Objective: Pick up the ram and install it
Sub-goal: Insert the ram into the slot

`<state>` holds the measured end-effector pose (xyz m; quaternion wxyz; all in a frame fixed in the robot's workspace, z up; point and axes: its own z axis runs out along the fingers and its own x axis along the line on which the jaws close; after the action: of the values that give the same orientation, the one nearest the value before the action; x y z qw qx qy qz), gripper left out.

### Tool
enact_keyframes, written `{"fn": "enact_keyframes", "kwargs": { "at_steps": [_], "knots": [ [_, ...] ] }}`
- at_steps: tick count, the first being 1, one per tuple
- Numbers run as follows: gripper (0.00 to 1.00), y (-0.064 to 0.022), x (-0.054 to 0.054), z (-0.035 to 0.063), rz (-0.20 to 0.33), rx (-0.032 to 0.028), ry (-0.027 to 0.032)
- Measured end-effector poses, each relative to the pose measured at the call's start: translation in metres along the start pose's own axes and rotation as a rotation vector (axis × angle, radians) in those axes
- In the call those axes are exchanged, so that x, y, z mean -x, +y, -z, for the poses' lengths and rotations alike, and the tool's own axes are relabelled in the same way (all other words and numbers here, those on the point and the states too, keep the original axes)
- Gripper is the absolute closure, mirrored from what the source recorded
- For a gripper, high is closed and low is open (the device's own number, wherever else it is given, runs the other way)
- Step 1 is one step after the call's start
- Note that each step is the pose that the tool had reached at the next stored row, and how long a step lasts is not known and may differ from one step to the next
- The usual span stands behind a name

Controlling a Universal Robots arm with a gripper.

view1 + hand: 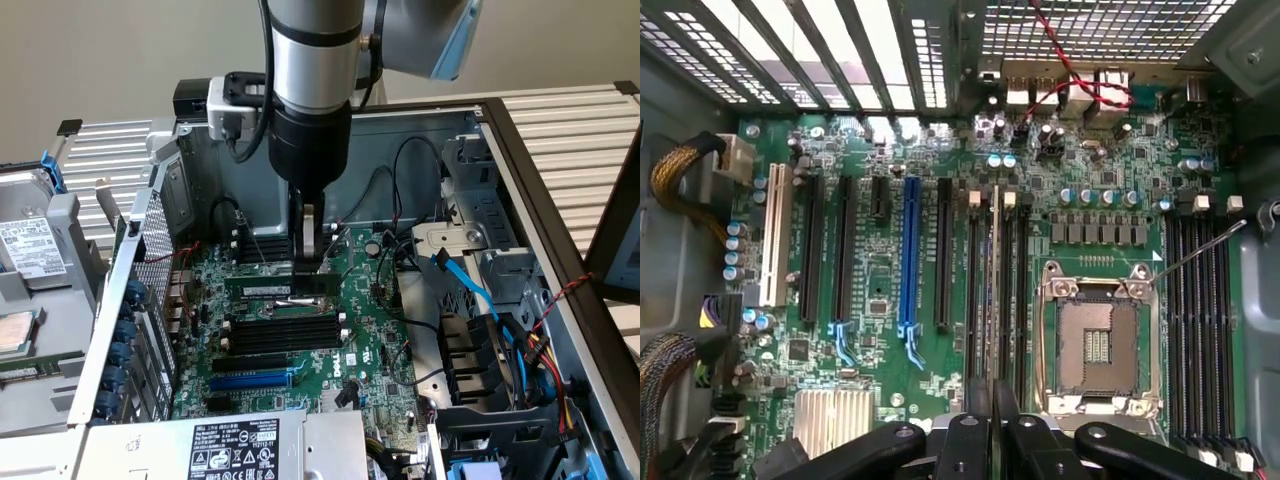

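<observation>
Quick status on the memory install. The pickup part looks done to us: the ram (283,286) is off the table and in the gripper (309,245), down inside the open computer case (520,170) right at the motherboard (385,335).

In the exterior view the stick lies lengthwise along the bank of black memory slots (285,330), at the far edge of that bank, with its white label facing the camera. From the wrist view we see the ram (995,300) edge-on, as a thin pale line running straight between the long black slots (973,300), with the processor socket (1095,345) on one side and the blue slot (908,260) on the other. So lining it up looks pretty much sorted.

What it isn't yet is actually seated. It's still held above the slots, not yet in the slot's mouth, so it isn't pushed home and the end clips haven't snapped in. We'd say the install half is not done yet.

Pose-wise, the arm (310,60) hangs straight down into the case from above, wrist vertical, gripper (992,430) pointing at the board. The fingers (975,425) are pressed together on the top edge of the stick, pinching it roughly mid-length, with the stick square to the board as far as we can see.
</observation>
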<state>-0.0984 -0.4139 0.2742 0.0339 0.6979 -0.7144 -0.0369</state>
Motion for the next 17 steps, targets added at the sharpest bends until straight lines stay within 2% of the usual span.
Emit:
{"fn": "enact_keyframes", "kwargs": {
  "at_steps": [3,9,14,17],
  "knots": [
    [0.86,-0.0005,0.000,-0.0052,0.000,-0.0040,-0.0002],
    [0.86,-0.0009,-0.001,-0.0128,-0.002,-0.0227,-0.0005],
    [0.86,-0.0008,-0.005,-0.0150,-0.003,-0.0242,-0.0007],
    [0.86,-0.0012,-0.007,-0.0204,-0.003,-0.0242,-0.0009]
  ]
}}
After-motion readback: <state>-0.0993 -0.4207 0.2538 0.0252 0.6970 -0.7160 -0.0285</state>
